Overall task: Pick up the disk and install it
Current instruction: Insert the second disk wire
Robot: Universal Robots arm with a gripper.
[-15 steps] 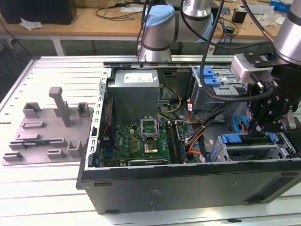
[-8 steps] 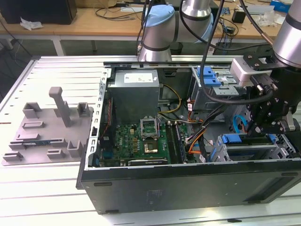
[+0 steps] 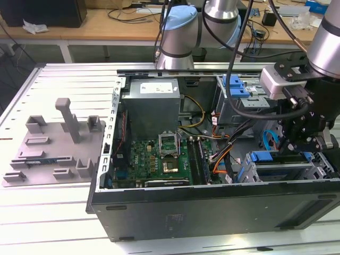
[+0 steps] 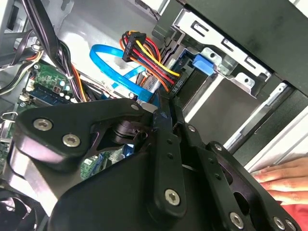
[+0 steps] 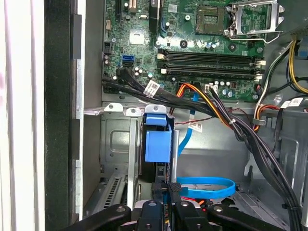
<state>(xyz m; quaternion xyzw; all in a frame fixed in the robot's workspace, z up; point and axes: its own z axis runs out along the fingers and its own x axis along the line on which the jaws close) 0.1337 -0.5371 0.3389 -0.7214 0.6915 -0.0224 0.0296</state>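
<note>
The disk stands edge-on in a slot of the grey metal drive cage (image 5: 115, 144), and its bright blue carrier frame (image 5: 158, 139) shows at the slot's mouth. The same blue frame (image 4: 204, 64) sits between the cage's silver tabs in the second wrist view, and the disk (image 3: 263, 156) lies low in the case's near corner at the exterior view's right. My gripper (image 5: 171, 188) hangs just behind the disk's end, fingers nearly closed, most likely with something thin held between them. The black gripper (image 4: 162, 111) also tapers to a nearly shut tip beside a blue flat cable (image 4: 115, 67). Whether the tip touches the disk is unclear.
The open computer case (image 3: 212, 204) lies on a slatted white table, motherboard (image 3: 159, 159) in its middle. Cable bundles (image 5: 231, 120) run beside the cage. Another blue bracket (image 3: 236, 85) tops the far cage. A grey fixture (image 3: 53, 143) lies at the exterior view's left. A person's hand (image 4: 284, 178) rests outside the case.
</note>
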